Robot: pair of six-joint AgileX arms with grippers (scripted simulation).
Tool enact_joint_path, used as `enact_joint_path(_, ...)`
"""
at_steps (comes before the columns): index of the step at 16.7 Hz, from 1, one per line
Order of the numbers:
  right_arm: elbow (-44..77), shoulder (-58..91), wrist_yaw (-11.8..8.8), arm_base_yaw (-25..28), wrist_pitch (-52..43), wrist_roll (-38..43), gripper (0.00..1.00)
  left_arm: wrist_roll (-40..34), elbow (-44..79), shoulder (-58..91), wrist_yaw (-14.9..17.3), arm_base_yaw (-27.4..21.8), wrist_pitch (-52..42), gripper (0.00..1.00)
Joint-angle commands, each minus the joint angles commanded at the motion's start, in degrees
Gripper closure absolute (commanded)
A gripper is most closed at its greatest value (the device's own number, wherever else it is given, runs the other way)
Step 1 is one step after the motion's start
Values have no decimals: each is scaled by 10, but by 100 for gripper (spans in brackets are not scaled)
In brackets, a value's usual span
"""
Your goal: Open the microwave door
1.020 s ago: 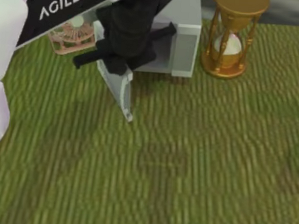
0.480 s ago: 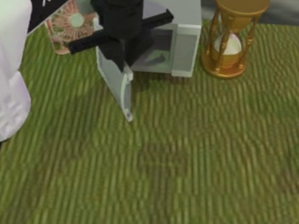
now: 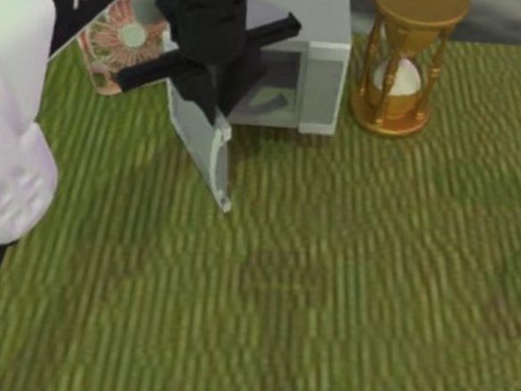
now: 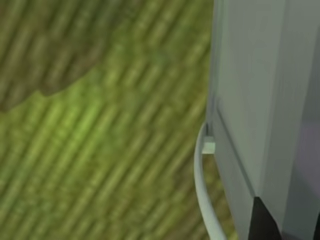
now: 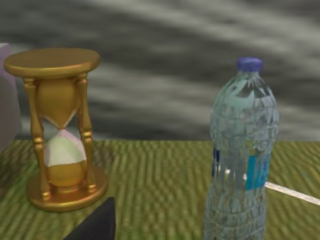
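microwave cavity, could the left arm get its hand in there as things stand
Probably yes. The microwave door is swung well out from the microwave, leaving the front open, and the left hand hovers right above the door near the hinge side. Only the door itself crowds its left.

Rendered tabletop scene: green woven mat (image 3: 343, 300), blurred grey backdrop (image 5: 175, 60), no room.

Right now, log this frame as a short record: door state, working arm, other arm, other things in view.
microwave door: swung wide open, its free edge pointing toward the table's front
microwave: at the table's back edge, cavity exposed
left gripper: above the door, near its hinge side
right gripper: parked, out of the top view
hourglass: right of the microwave
fan: left of the microwave
bottle: upright, right wrist view, and just in at the top view's right edge
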Motion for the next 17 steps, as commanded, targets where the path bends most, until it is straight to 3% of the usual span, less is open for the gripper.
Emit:
enact_joint_path(7,0,0,0,0,0,0,0,1,-82,-23,0,3,58,100)
enact_joint_path(17,0,0,0,0,0,0,0,1,-82,-23,0,3,58,100)
